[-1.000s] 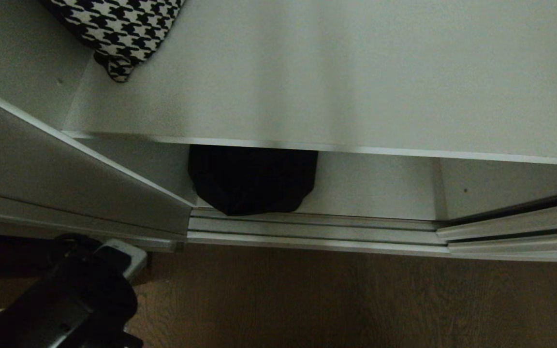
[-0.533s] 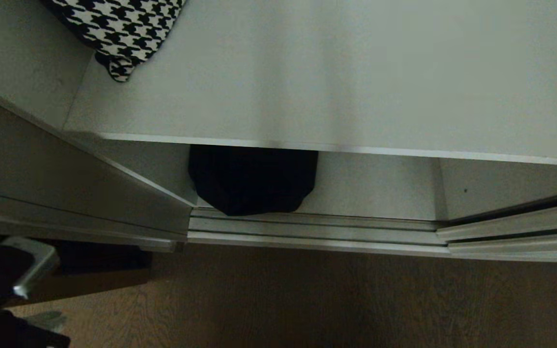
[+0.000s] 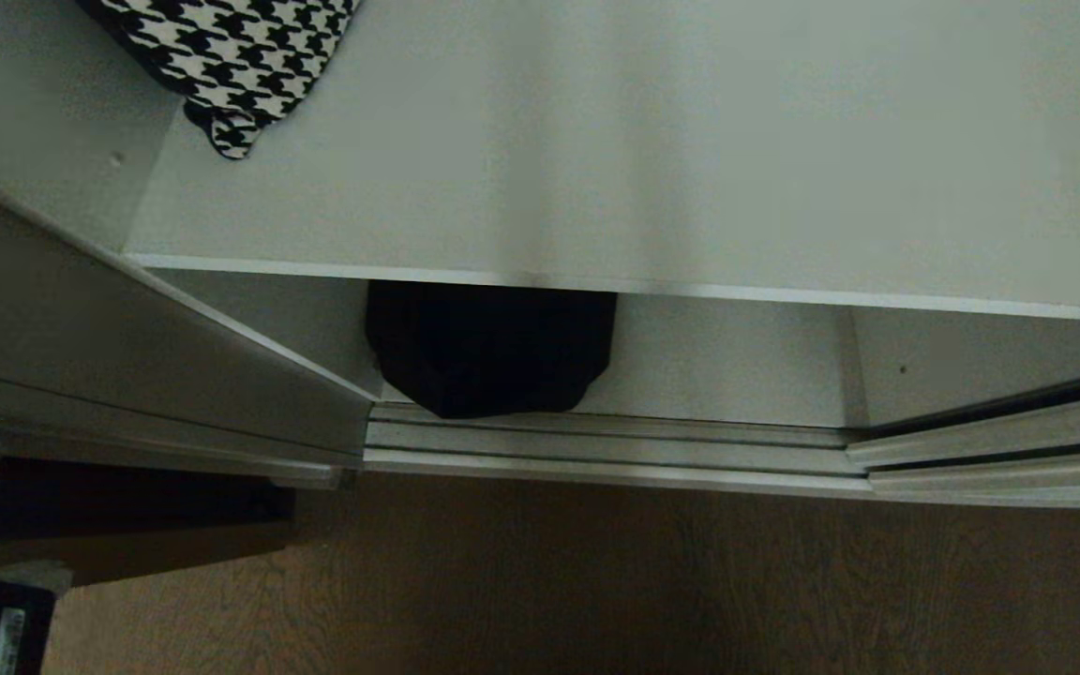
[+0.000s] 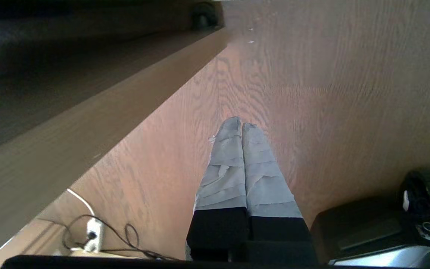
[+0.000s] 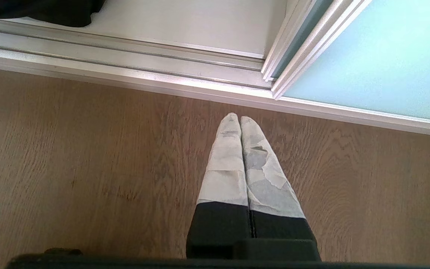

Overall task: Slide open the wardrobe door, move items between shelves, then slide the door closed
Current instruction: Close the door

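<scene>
The wardrobe stands open. A black bag point(image 3: 488, 352) lies on the lower shelf point(image 3: 727, 366), half hidden under the front edge of the upper shelf point(image 3: 652, 169); its edge also shows as the black bag point(image 5: 50, 11) in the right wrist view. The frosted blue-green sliding door point(image 5: 379, 59) is slid to the right, with its silver frame point(image 3: 999, 436) at the head view's right edge. My left gripper point(image 4: 241, 125) is shut and empty, low over the wood floor beside a light wood panel point(image 4: 88, 127). Also shut and empty, my right gripper point(image 5: 240, 118) hangs over the floor before the door track.
A black-and-white houndstooth cloth point(image 3: 231, 56) lies at the upper shelf's back left. The silver floor track point(image 3: 596, 450) runs along the wardrobe front. A grey panel point(image 3: 127, 356) stands at the left. A cable with a plug point(image 4: 92, 231) lies on the floor near my left gripper.
My left arm has swung away to the left and is now only partly in the head view. The bag, shelves and door have not moved.
</scene>
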